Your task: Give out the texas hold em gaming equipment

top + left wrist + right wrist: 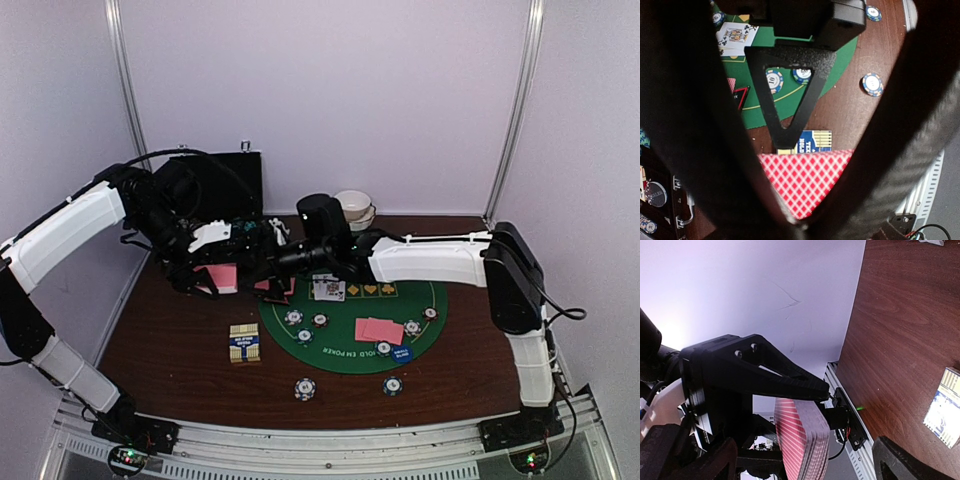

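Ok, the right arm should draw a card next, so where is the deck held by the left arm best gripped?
Probably the free edge of the card deck, beyond the left fingers clamping it: pinch across the flat faces, coming edge-on from the right arm's side, where cards stick out.

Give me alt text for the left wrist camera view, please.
The left gripper is shut on a deck of red-checked cards. Beyond it, a triangular finger of the open right gripper hangs over a green poker mat with striped chips.

The table [170, 350] is dark wood with a smooth sheen. The mat [340, 338] looks like matt green felt. The cards [805, 185] are smooth paper; the jaws, grainy black plastic.
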You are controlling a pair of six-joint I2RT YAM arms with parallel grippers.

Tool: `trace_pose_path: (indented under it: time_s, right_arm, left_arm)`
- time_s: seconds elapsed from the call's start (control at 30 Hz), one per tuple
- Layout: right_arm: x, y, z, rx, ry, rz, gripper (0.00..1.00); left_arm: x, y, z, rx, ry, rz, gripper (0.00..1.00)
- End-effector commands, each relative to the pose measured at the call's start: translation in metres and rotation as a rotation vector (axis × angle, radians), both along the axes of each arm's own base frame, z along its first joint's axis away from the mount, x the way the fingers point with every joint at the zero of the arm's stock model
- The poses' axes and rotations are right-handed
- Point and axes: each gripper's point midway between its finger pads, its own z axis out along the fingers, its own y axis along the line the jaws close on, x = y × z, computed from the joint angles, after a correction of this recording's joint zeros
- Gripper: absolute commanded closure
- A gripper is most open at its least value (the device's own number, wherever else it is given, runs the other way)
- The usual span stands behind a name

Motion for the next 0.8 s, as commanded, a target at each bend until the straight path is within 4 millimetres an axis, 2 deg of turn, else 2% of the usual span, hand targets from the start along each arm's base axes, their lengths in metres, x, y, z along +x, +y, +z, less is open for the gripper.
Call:
trace_pose_path:
  time_s: [0.0,0.2,0.33,0.5,0.77]
  right_arm:
    - [-0.015,0.017,0.011,0.078,0.016,0.032,0.04]
    - [-0.014,0.005,0.004,0.097,0.04,0.016,0.05]
    - [-0.01,-0.007,0.009,0.121,0.038,-0.003,0.05]
    - [-0.015,-0.017,0.017,0.131,0.006,0.002,0.05]
    - [-0.015,-0.011,0.023,0.163,0.007,0.015,0.04]
  left_arm:
    - [0.003,-0.018,0.017,-0.073,-0.052,-0.048,0.76]
    - [0.003,-0.018,0.017,-0.071,-0.054,-0.048,0.77]
    - [0.004,-0.018,0.018,-0.073,-0.056,-0.048,0.77]
    - [0.004,-0.019,0.019,-0.076,-0.058,-0.044,0.77]
    - [0.005,-0.019,0.021,-0.08,-0.059,-0.041,0.77]
